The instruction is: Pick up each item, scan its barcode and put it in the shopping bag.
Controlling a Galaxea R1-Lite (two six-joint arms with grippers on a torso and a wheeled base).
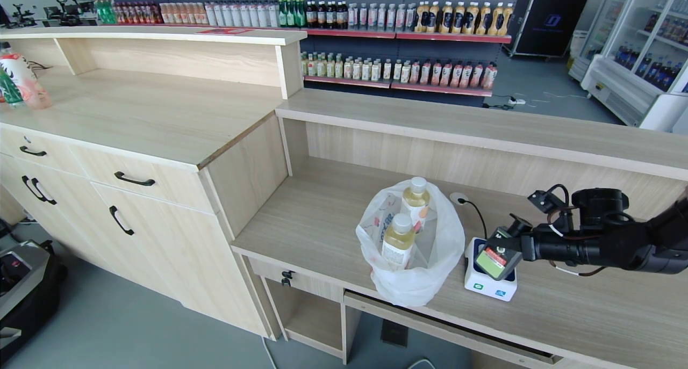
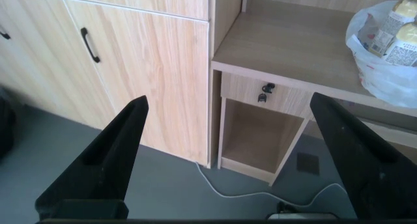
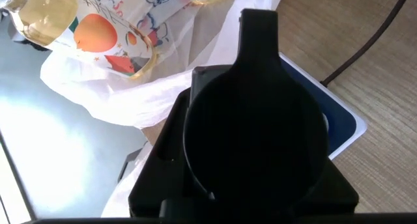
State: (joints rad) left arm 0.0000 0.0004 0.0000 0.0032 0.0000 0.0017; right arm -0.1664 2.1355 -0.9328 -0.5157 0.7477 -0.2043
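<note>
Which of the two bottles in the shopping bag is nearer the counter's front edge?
The front bottle, lower in the head view; the rear bottle stands behind it, farther back in the shopping bag.

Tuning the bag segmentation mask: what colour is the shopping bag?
The shopping bag is white, slightly see-through plastic. The head view shows it best.

Low wood counter (image 1: 322, 224) — shopping bag (image 1: 430, 288) w/ scanner box (image 1: 486, 289) just beside; cable port (image 1: 458, 199) behind.

The shopping bag (image 1: 430, 280) is white, the bottles (image 1: 399, 244) pale yellow, the item (image 1: 492, 262) green and red.
</note>
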